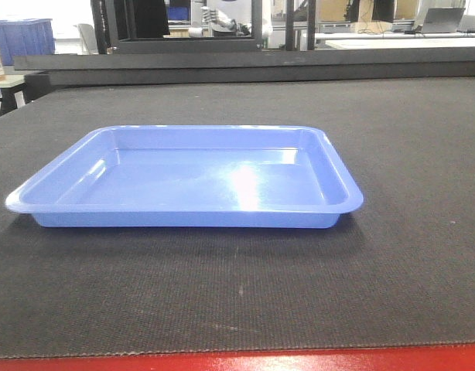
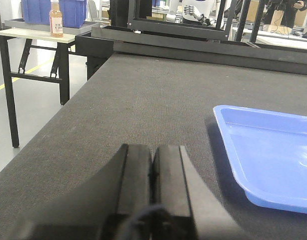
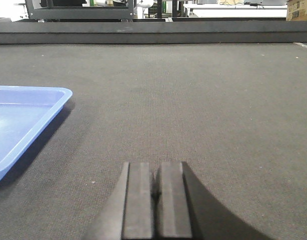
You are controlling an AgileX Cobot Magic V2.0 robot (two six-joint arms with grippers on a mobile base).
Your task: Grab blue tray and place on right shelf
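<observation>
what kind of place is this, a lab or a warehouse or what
Most likely a robotics lab or workshop, not a home: a large work table covered in dark mat, a bottle on a folding side table, deep blue bins on a grey surface behind it, and a laptop on a desk behind.

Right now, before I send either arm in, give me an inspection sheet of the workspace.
Surface: dark woven mat, flat, with a red front edge.
Job's things: blue tray upright and empty on the mat; right shelf not in view.
Clutter: nothing seen on the mat.
Grippers: left gripper and right gripper both shut and empty, one on each side of the tray, not touching it.
Cables: nothing seen.
Surroundings: side table at left carrying a bottle, with blue bins on a grey surface behind it; black rail along the mat's far edge.
</observation>
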